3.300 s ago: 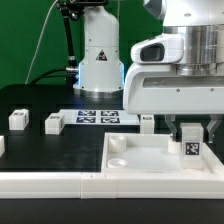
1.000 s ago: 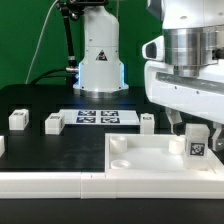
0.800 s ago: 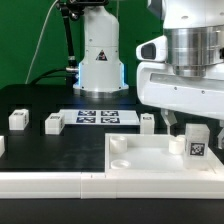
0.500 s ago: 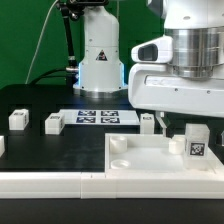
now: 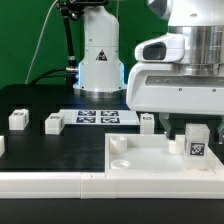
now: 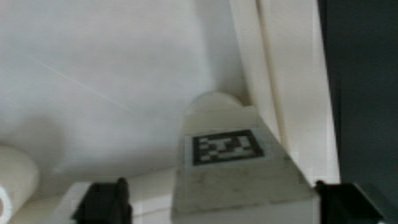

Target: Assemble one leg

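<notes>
Wrist view shows the leg (image 6: 228, 150) standing between my two fingers (image 6: 103, 203), which are spread apart and not touching it, so my gripper (image 6: 214, 205) holds nothing. The leg stands upright right under my hand on the corner of the big white panel (image 5: 140, 160), so I think it is already put in its hole. Four more little blocks (image 5: 53, 122) wait on the black table (image 5: 40, 150), off to the side of my hand.

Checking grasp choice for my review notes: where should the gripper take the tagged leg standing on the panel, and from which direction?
From above, closing on the two side faces of the leg: it stands upright on the panel, and the open gripper already straddles it.
</notes>
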`<state>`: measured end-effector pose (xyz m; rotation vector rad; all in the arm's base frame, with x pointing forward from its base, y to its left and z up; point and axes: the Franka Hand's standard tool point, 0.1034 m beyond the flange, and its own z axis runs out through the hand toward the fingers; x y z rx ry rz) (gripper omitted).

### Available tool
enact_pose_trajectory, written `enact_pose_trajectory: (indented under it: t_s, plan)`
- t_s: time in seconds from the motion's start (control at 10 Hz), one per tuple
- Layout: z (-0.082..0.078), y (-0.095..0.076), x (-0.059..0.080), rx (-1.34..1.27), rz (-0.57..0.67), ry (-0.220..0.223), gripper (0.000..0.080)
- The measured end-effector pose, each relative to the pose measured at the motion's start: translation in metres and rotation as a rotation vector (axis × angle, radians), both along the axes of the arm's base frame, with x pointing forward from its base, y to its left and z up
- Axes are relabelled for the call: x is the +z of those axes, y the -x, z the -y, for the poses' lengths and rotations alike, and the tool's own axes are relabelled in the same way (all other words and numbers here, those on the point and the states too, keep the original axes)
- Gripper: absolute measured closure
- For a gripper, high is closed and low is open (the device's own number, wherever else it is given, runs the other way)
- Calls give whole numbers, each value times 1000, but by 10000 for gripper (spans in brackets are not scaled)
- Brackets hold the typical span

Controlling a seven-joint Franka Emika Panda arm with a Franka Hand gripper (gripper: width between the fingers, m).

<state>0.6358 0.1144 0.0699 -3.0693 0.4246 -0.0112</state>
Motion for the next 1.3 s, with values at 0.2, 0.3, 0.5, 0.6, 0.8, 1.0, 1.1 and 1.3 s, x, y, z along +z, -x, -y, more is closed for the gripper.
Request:
enact_pose_trajectory:
  t_s: [0.2,0.3,0.5,0.6,0.8,1.0,1.1,1.3]
  plan:
    - [0,0,0,-11,-1,-1,509]
    - [0,0,0,-38,-2,-1,509]
    - [1,0,0,-165,4,-2,509]
    - [5,2,0,-249,18,3,509]
    - [18,6,-1,-441,50,24,506]
    - [31,10,0,-614,55,56,498]
    - [36,11,0,-659,55,67,498]
    - [37,12,0,-659,55,69,389]
